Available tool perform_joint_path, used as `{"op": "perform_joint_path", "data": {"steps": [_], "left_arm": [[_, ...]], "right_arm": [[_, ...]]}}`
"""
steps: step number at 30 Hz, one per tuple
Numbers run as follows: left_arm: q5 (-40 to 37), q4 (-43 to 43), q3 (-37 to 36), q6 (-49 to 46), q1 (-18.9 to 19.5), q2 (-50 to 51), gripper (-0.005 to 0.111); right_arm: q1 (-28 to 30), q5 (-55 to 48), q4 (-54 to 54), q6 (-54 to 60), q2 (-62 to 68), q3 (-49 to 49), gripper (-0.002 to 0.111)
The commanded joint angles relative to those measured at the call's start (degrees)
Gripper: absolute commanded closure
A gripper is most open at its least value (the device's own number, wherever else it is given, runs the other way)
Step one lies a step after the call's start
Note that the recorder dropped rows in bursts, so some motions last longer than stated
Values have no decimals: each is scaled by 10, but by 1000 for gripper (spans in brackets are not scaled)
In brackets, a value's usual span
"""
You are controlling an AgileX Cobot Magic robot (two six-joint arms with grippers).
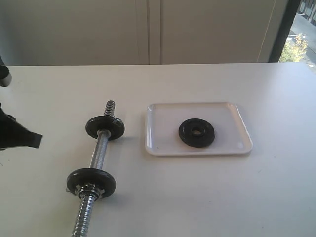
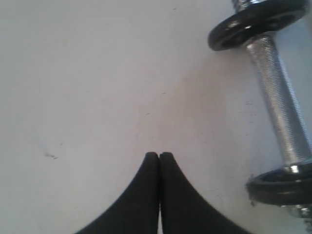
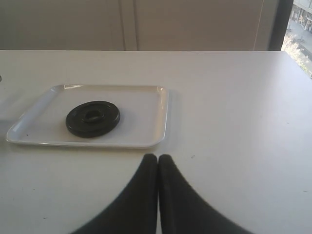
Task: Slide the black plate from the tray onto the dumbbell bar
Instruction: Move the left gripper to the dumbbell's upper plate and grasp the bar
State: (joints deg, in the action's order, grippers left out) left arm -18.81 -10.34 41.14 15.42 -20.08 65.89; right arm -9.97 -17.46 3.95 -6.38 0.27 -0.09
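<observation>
The black plate point(image 1: 197, 133) point(image 3: 92, 118) lies flat in the middle of the white tray point(image 1: 163, 143) point(image 3: 146, 117). Left of the tray lies the dumbbell bar point(image 1: 99, 150) point(image 2: 280, 102), chrome, with two black discs on it point(image 1: 104, 127) point(image 1: 91, 181) and a collar nut point(image 1: 89, 189) at the near disc. My left gripper point(image 2: 159, 155) is shut and empty over bare table, left of the bar; in the exterior view its dark tip point(image 1: 29, 139) shows at the left edge. My right gripper point(image 3: 158, 157) is shut and empty, held high and well back from the tray; the exterior view does not show it.
The white table point(image 1: 222, 197) runs back to a pale wall with a window at the far right point(image 1: 296, 39). The bar's near threaded end point(image 1: 81, 222) reaches the front edge of the exterior view.
</observation>
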Motion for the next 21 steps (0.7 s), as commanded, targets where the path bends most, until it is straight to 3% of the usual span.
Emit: {"op": "perform_joint_path", "data": {"steps": [1, 3, 6, 8, 10, 13, 14, 21], "left_arm": [[55, 26, 2, 0, -53, 29, 107], [78, 34, 10, 9, -69, 57, 107], [35, 87, 75, 12, -80, 116, 107], [-11, 112, 122, 11, -80, 157, 100], [-26, 135, 157, 11, -80, 193, 82], [-25, 182, 182, 11, -80, 237, 45], [-23, 188, 187, 11, -80, 249, 39], [-10, 206, 213, 11, -80, 305, 37]], "right_arm": [[-2, 42, 4, 1, -3, 1, 108], [-2, 122, 4, 1, -3, 1, 108], [-2, 239, 4, 1, -3, 1, 108], [-2, 244, 4, 1, -3, 1, 108], [-2, 241, 4, 1, -3, 1, 108], [-2, 241, 4, 1, -3, 1, 108], [-2, 241, 4, 1, -3, 1, 108], [-2, 241, 4, 1, -3, 1, 108]]}}
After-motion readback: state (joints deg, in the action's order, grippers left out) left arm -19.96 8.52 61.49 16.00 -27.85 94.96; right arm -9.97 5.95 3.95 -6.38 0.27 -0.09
